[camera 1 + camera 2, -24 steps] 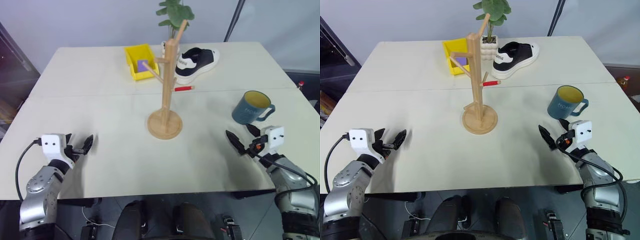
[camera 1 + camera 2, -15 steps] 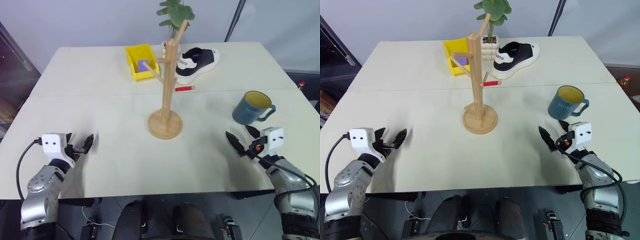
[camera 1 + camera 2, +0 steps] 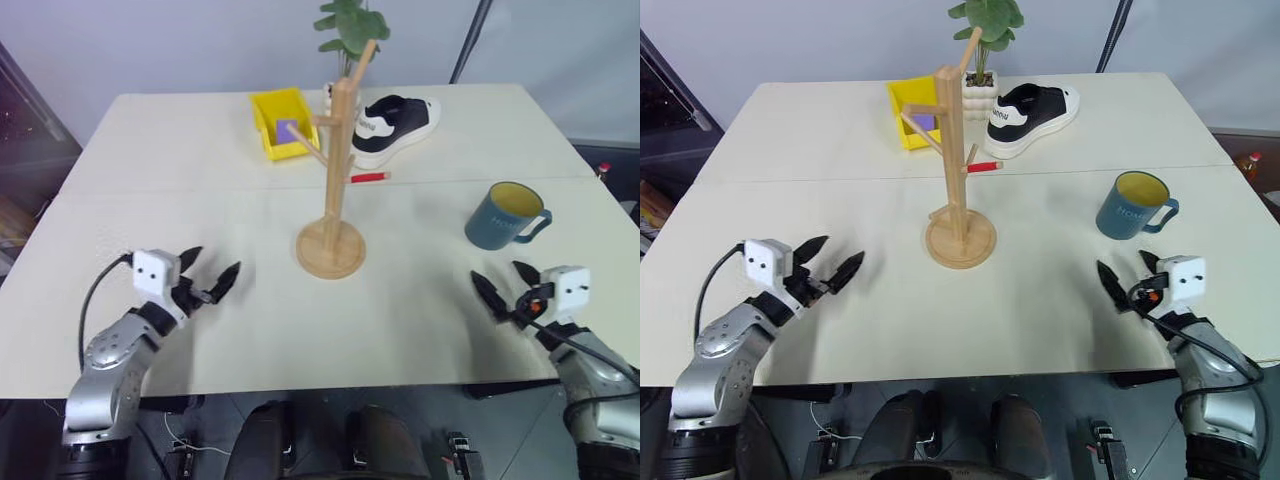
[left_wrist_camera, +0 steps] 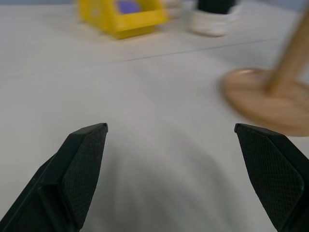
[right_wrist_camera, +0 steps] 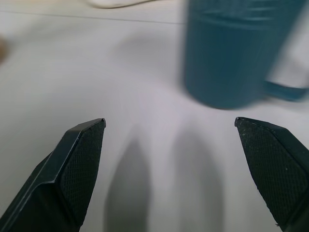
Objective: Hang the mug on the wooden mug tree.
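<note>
The dull blue mug (image 3: 503, 216) with a yellow inside stands upright at the table's right, its handle turned right. My right gripper (image 3: 500, 278) hovers open just in front of it, nothing between its fingers; in the right wrist view the mug (image 5: 231, 53) stands ahead between the fingertips' lines. The wooden mug tree (image 3: 335, 170) rises from its round base at the table's middle, its pegs bare. My left gripper (image 3: 212, 265) is open and empty, left of the tree's base (image 4: 260, 94) and angled toward it.
At the back stand a yellow bin (image 3: 280, 122) with a purple block, a black-and-white shoe (image 3: 393, 125) and a potted plant (image 3: 350, 25). A red peg sticks out from the tree's trunk. The table's front edge runs under both forearms.
My left gripper has swung right and forward toward the tree's base. My right gripper has drifted a little to the right. Mug and tree have not moved.
</note>
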Robot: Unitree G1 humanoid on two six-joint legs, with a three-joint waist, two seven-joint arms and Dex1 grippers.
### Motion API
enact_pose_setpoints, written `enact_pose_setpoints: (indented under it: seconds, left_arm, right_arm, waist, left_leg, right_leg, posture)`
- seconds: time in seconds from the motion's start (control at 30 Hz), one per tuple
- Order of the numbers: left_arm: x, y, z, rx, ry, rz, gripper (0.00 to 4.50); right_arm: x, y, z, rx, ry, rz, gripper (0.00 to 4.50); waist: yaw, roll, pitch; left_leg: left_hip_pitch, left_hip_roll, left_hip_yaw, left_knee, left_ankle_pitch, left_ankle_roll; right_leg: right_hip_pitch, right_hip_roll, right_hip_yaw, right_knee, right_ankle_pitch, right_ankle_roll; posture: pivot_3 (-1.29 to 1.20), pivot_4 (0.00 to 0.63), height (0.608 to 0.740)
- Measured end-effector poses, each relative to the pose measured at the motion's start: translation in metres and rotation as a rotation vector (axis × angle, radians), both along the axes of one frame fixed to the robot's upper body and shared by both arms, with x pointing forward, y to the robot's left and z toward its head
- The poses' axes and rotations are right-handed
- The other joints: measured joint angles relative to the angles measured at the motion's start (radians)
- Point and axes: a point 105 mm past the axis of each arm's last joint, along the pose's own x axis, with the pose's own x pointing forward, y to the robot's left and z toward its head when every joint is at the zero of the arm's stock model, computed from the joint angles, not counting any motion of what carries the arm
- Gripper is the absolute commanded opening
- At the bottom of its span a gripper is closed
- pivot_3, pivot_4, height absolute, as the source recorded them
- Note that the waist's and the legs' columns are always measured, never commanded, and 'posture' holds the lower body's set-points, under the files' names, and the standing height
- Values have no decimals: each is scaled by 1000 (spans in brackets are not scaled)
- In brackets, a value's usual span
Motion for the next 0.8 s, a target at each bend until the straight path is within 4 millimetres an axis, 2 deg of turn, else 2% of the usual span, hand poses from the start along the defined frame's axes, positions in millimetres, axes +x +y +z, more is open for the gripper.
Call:
enact_pose_setpoints:
  seconds: [0.17, 0.3, 0.6, 0.8]
  left_arm:
    - [-27, -64, 15, 8, -6, -385, 4500]
    - [-33, -84, 26, 27, -31, -507, 4500]
    - [-37, -99, 29, 34, -33, -576, 4500]
    - [-39, -97, 26, 39, -22, -572, 4500]
  right_arm:
    - [-3, -47, 4, -53, -11, -199, 4457]
    - [9, -58, 11, -59, -43, -266, 4457]
    - [40, -64, 11, -46, -54, -290, 4457]
    - [47, -67, 9, -29, -54, -294, 4457]
  waist:
    - [-5, 1, 0]
    - [-7, 1, -1]
    - [-1, 1, 0]
    - [-2, 1, 0]
  left_leg:
    - [1, 0, 1, 0, 0, 0]
    - [2, 1, 2, 0, 0, 0]
    - [1, 0, 3, 1, 0, 1]
    - [1, 1, 3, 1, 0, 1]
  right_leg:
    - [0, 1, 1, 0, 0, 0]
    - [0, 3, 3, 1, 0, 0]
    - [1, 4, 3, 1, 0, 1]
    - [0, 4, 3, 1, 0, 1]
  posture:
    - [0, 150, 740]
    - [0, 150, 740]
    - [0, 150, 740]
    - [0, 150, 740]
